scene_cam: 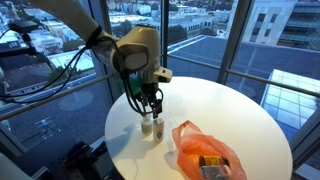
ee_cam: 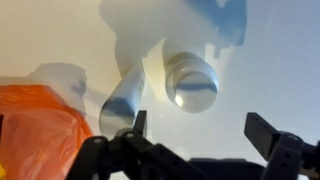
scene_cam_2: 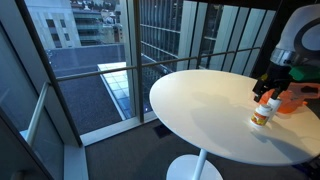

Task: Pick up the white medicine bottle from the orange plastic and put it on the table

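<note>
Round white bench [scene_cam: 240, 110] by floor-to-ceiling windows [scene_cam_2: 160, 40], city rooftops outside. Closest to the wrist view are the fingers [ee_cam: 265, 132], spread wide with nothing between them, so there's no grip on anything right now. Just past them the white medicine bottle [ee_cam: 190, 82] stands upright on bare bench. It's just beside the orange plastic [ee_cam: 35, 130] but not on it, as far as I can tell, so the job looks pretty much done to me.

What could go wrong from here:
- **Clipping the bottle:** in both exterior views the fingertips hang right above it. If the arm drifts sideways while lifting off, a fingertip could catch the top and tip it over.
- **Rolling off:** the bottle looks light and narrow, so if it tipped over it would probably roll. I can't see any lip on this bench to stop it.
- **Snagging the plastic:** it's crinkly and close by. A finger catching it could drag it into the bottle.

A straight vertical retreat seems safest.

The arm [scene_cam: 90, 30] reaches in from high up by the windows and bends down at the wrist. That leaves the fingers pointing straight down over the bottle, roughly centred on it.
</note>
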`<state>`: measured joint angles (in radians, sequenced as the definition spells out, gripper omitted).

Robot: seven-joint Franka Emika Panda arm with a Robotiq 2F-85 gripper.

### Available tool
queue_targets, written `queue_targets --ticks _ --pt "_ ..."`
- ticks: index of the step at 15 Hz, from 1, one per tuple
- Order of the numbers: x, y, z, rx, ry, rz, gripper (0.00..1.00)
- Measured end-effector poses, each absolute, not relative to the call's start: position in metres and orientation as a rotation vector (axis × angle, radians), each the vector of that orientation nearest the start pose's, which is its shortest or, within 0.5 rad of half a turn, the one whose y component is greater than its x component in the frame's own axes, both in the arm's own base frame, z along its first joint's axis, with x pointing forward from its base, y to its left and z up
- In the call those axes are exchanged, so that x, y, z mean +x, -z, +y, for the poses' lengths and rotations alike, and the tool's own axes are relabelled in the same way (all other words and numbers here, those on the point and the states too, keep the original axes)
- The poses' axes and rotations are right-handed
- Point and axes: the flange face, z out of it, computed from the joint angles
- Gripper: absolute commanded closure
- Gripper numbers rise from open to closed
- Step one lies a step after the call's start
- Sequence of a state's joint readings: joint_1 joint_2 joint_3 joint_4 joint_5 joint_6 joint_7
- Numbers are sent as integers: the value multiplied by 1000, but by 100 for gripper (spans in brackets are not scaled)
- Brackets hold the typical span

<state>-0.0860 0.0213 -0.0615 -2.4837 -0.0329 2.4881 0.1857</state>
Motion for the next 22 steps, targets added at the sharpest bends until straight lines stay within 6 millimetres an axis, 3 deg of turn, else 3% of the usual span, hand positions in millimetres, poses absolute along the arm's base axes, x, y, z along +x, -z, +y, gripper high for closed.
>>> queue_targets --ticks 4,10,18,22 --pt "458 -312 -73 -3149 -41 465 0" --pt "444 -369 -90 -3168 -203 454 0" --pt "426 -449 -106 -3173 -303 185 0" --pt "419 -476 -109 -3174 -279 128 0"
